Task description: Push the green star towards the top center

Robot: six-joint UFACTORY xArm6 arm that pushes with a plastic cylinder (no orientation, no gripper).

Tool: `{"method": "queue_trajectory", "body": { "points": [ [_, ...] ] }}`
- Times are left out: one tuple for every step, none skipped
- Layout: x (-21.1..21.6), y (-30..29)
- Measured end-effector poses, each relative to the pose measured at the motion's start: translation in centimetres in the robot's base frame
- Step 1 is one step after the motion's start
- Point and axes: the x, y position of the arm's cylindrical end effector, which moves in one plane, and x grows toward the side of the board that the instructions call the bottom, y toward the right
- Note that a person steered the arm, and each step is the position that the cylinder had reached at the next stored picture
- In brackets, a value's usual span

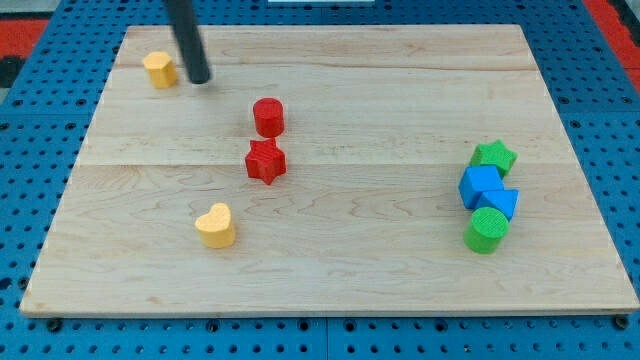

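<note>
The green star (494, 156) lies near the view's right edge of the wooden board (380, 260), at the top of a tight cluster. It touches a blue cube (481, 185) just below it. My tip (200, 78) is at the view's upper left, far from the star, just right of a yellow block (159, 69). The rod rises out of the view's top.
Below the blue cube sit a second blue block (502, 204) and a green cylinder (487, 230). A red cylinder (268, 117) and a red star (266, 161) stand left of centre. A yellow heart (215, 225) lies at lower left.
</note>
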Motion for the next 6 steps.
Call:
{"method": "queue_trajectory", "body": {
  "points": [
    [-1.1, 14.9],
    [-0.7, 28.2],
    [5.6, 37.0],
    [14.9, 39.3],
    [16.4, 32.5],
    [12.5, 27.6]
  ]
}}
